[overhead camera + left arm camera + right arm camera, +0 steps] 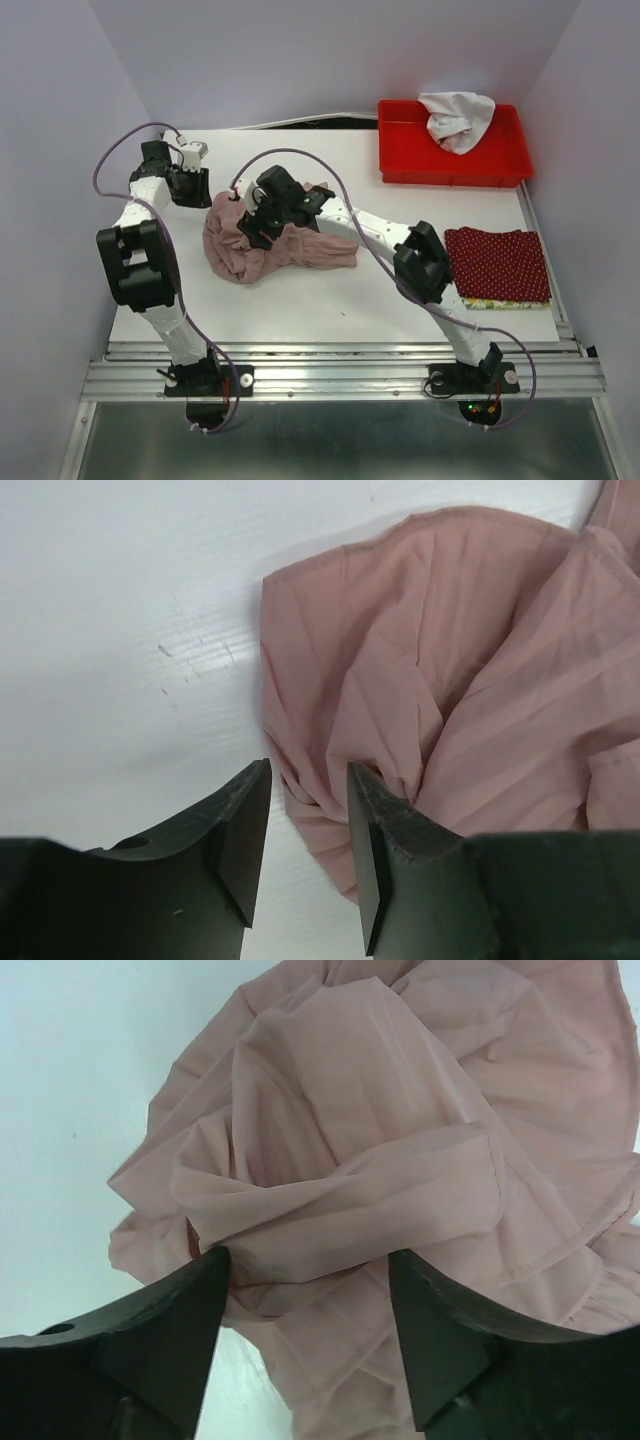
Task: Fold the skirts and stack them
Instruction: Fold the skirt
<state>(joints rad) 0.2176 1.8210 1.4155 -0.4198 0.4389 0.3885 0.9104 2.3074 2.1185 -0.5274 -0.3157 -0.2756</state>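
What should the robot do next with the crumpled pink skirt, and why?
Probably close the right tool on the fold between its fingers. The pink skirt lies in a bunched heap, not flat, and both tools stand open over it, the left tool at its edge. A grip would likely let the arms pull it flat for folding.

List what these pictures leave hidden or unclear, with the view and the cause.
Top view: the middle of the pink skirt, hidden by the right arm.
Top view: the yellow-green skirt, under the dotted red skirt; only a strip shows.
Left wrist view: the pink skirt runs off the right edge.
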